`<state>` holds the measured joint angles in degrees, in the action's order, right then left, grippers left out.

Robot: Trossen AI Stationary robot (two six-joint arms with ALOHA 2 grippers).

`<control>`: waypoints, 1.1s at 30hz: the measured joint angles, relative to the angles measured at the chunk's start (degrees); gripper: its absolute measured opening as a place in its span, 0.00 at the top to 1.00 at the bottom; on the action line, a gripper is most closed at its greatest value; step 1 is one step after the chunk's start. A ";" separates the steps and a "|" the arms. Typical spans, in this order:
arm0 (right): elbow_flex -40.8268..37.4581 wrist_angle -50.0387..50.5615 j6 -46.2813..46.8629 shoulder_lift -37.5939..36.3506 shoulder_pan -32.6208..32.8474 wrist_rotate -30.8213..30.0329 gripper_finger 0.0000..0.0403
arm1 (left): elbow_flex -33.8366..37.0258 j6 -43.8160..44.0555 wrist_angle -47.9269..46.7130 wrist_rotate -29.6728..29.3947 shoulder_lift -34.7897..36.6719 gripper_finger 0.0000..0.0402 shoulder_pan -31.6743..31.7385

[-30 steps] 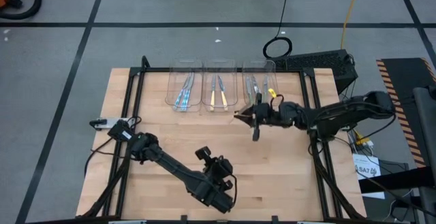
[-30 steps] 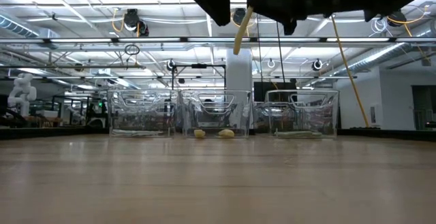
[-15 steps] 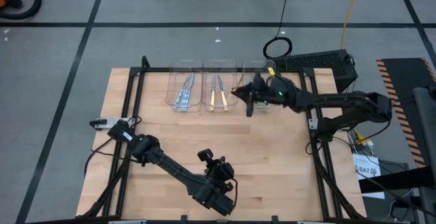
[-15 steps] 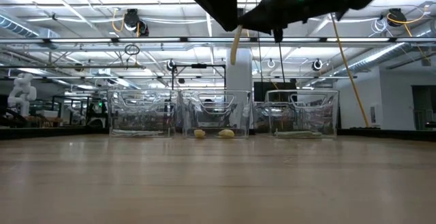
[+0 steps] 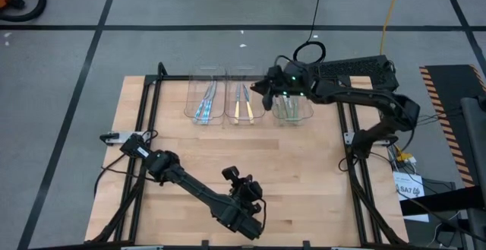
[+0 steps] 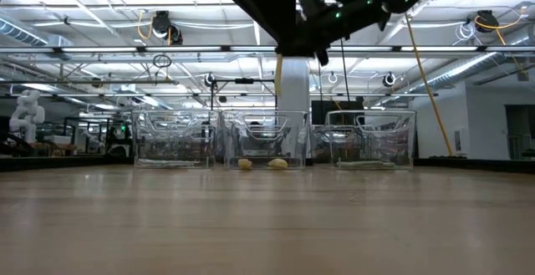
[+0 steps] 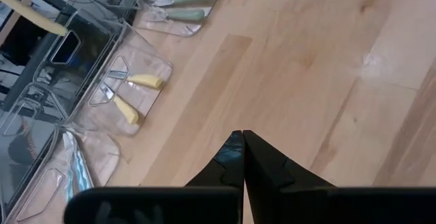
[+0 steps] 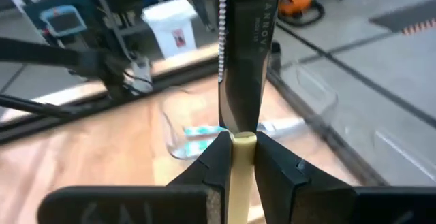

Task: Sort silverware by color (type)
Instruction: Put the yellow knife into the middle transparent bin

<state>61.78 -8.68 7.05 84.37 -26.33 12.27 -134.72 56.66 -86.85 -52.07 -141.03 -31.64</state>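
Three clear bins stand in a row at the table's far side. The left one (image 5: 205,102) holds blue-handled silverware, the middle one (image 5: 243,106) pale yellow handles (image 7: 129,108), the right one (image 5: 292,109) green handles (image 7: 191,13). My right gripper (image 5: 267,90) hangs above the gap between the middle and right bins. It is shut on a knife (image 8: 243,81) with a pale yellow handle and a serrated silvery blade. My left gripper (image 5: 237,180) is shut on nothing, above the bare wood near the table's front edge. My right gripper pinches the knife between its two fingers (image 8: 216,157) at the top of the pale yellow handle (image 8: 243,142), just below the blade. The fingers reach in roughly level from the table's right and lie across the knife. The knife is lifted clear, blade up and handle hanging below.
Bare wooden tabletop (image 5: 304,174) stretches between the bins and my left arm. Black frame rails (image 5: 353,166) run along the table's left and right sides. A dark box (image 5: 357,68) and cables sit at the far right corner.
My right gripper has carried the yellow-handled knife from mid-table toward the far edge and a little to the left, rising slightly. It now hangs over the bins, still shut on the knife. The knife has stayed clear of the table.
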 joint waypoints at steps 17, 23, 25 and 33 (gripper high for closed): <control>0.74 1.48 0.33 8.99 -2.11 0.00 0.89 | 0.00 0.44 0.26 -0.08 0.04 0.99 0.26; 0.74 1.50 0.24 10.53 -2.94 -0.13 0.89 | 0.00 0.46 0.46 -0.09 0.07 0.99 0.28; 0.74 1.15 0.58 11.19 -3.18 -0.10 0.89 | 0.00 0.48 0.54 -0.09 0.07 0.99 0.26; 0.74 1.38 0.63 12.15 -3.39 -1.57 0.89 | 0.00 -0.16 2.01 -0.11 0.09 0.99 0.28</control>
<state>62.52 -7.30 7.68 96.52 -29.71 10.71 -134.72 56.50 -84.85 -52.18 -140.94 -31.35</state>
